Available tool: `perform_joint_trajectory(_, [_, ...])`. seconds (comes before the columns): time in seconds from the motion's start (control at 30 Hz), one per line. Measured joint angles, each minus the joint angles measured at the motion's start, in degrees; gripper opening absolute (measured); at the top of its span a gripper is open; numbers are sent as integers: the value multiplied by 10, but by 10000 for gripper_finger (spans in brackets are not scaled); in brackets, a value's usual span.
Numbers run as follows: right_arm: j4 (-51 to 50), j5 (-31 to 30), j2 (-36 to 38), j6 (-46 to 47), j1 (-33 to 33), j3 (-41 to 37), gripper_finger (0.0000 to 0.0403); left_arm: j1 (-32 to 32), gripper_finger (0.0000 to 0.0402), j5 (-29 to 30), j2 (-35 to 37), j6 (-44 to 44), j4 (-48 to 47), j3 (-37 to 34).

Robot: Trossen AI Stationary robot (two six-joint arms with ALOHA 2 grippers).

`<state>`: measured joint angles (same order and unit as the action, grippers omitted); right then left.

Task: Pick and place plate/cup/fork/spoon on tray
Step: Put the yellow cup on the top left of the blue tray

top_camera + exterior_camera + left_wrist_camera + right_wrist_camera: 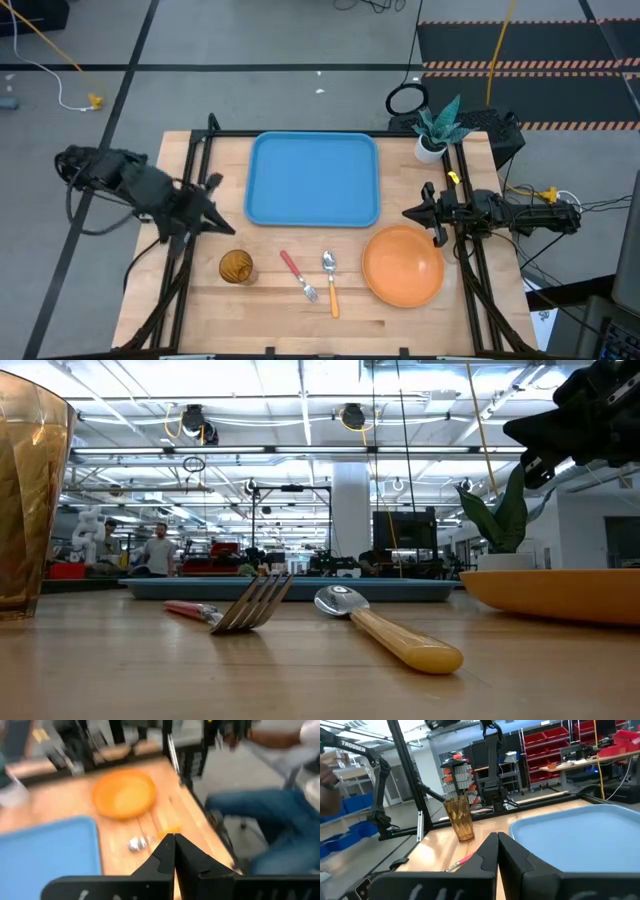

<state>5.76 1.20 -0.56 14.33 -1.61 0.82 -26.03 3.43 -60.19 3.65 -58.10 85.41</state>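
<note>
High view shows the tray [315,180] bare at the table's far edge; the cup [236,266], fork [298,275], spoon [331,283] and plate [403,265] lie along the near edge. Left gripper [222,227] and right gripper [410,212] are closed, holding nothing. I think the right one should open wide over the plate's rim before it descends.

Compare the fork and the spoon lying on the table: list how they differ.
The fork has a red handle; the spoon has an orange one. The fork ends in metal tines, the spoon in a rounded metal bowl. The fork lies nearer the cup, the spoon nearer the plate. Both lie flat on the wooden table, outside the tray, close together and apart.
</note>
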Motion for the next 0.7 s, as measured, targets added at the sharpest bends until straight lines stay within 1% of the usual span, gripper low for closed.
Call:
perform_joint_trajectory(0.17, [4,-26,0,14,0,4,0,-72,3,33,-44,46,-22,1])
perform_joint_trajectory(0.23, [5,-27,-5,15,0,15,0,-98,3,47,-57,60,-22,1])
perform_joint_trajectory(0.4, [6,-31,-43,2,-12,49,0,-148,7,71,-84,79,-24,1])
perform_joint_trajectory(0.47, [10,-48,-63,-1,-19,58,0,-165,19,73,-97,96,-29,1])
perform_joint_trajectory(0.57, [6,-77,-94,-3,-28,59,0,-181,49,91,-118,135,-46,1])
perform_joint_trajectory(0.7, [43,-106,-137,-5,-38,59,0,-200,92,99,-153,182,-81,1])
